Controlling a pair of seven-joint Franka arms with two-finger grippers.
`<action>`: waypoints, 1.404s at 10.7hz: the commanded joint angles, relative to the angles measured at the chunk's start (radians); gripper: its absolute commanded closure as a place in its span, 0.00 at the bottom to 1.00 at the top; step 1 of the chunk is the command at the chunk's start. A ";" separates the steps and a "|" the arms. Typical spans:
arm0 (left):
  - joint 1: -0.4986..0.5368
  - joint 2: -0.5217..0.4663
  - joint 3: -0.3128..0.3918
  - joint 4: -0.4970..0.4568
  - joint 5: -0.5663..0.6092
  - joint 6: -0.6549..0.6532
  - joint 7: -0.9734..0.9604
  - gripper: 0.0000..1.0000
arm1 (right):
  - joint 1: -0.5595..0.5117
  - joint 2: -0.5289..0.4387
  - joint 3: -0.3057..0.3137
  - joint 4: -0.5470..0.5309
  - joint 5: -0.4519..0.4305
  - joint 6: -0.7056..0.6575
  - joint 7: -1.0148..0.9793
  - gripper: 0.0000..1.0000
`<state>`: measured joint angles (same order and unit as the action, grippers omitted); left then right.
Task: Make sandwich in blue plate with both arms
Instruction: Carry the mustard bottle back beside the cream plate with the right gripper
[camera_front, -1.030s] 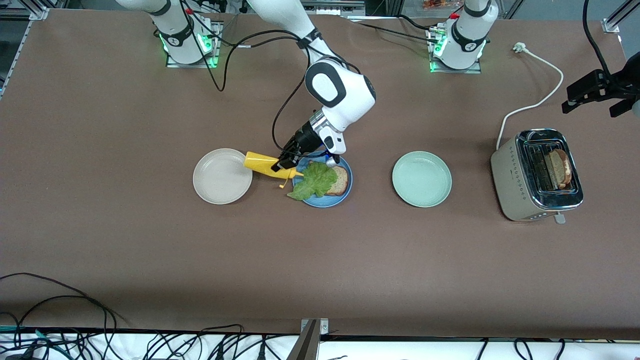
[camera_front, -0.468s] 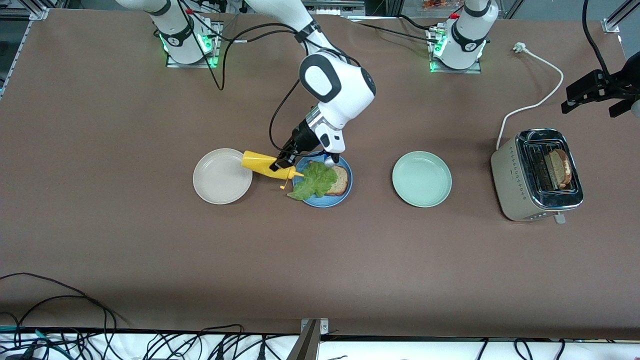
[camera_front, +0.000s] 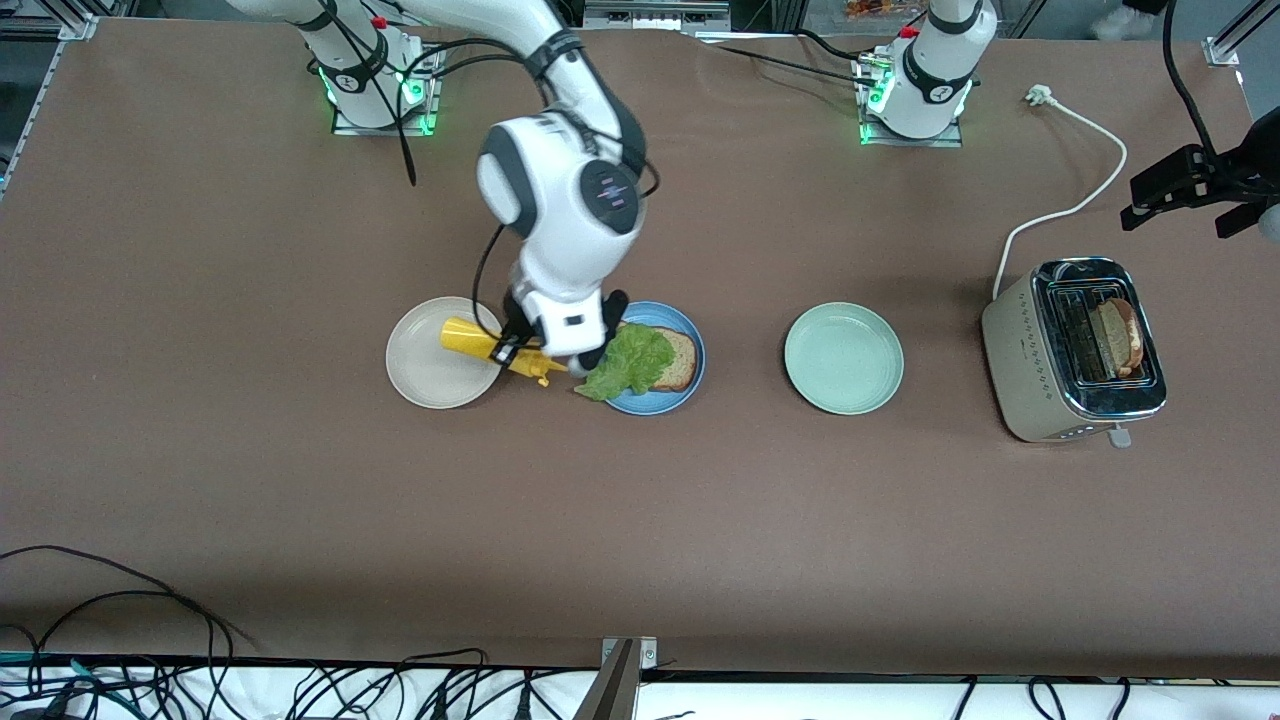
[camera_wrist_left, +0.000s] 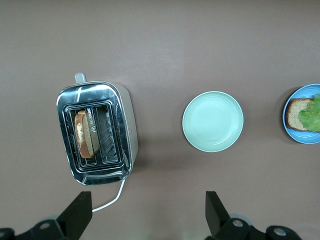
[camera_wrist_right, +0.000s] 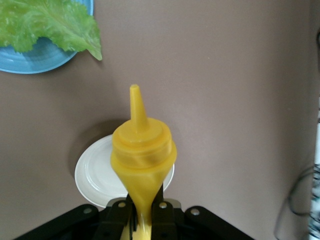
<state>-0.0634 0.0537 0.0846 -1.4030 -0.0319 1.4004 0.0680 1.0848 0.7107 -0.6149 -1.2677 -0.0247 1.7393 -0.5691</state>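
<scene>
1. We record the right gripper (camera_front: 512, 350) left of centre in the front view, clamped on a yellow squeeze bottle (camera_front: 490, 348). The bottle is held up, tilted, over the gap between two plates and partly over the beige-white plate (camera_front: 430, 365). In the right wrist view the bottle (camera_wrist_right: 142, 165) rises from between the closed fingers (camera_wrist_right: 121, 212), nozzle pointing to the upper part of the frame.

2. We list the blue plate (camera_front: 650, 402) at the centre of the front view, just beside the beige-white plate toward the left arm's end of the table. It shows again at the upper left corner of the right wrist view (camera_wrist_right: 35, 60) and at the right edge of the left wrist view (camera_wrist_left: 295, 135).

3. On the blue plate we note one bread slice (camera_front: 678, 358) with a lettuce leaf (camera_front: 625, 365) lying across it, the leaf tip hanging past the rim.

4. We log a pale green plate (camera_front: 843, 357) right of centre in the front view.

5. A toaster (camera_front: 1070, 350) stands at the right of the frame, a second bread slice (camera_front: 1118, 335) upright in one slot; its white cord (camera_front: 1070, 160) runs up the frame.

6. The left gripper (camera_wrist_left: 145, 215) waits high over the toaster's end of the table, its fingers spread wide along the lower edge of the left wrist view.
</scene>
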 joint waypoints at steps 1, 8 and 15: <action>0.031 0.006 -0.003 -0.001 0.035 -0.006 0.012 0.00 | -0.164 -0.065 0.014 -0.005 0.306 0.003 -0.211 0.88; 0.108 0.026 -0.005 -0.232 0.064 0.253 0.069 0.00 | -0.480 -0.074 0.017 -0.005 0.745 -0.131 -0.760 0.88; 0.178 0.181 -0.002 -0.332 0.066 0.436 0.081 0.02 | -0.722 -0.039 0.026 -0.024 0.974 -0.368 -1.233 0.88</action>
<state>0.0863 0.1970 0.0887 -1.6974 0.0032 1.7695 0.1304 0.4285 0.6640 -0.6076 -1.2804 0.8842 1.4363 -1.6655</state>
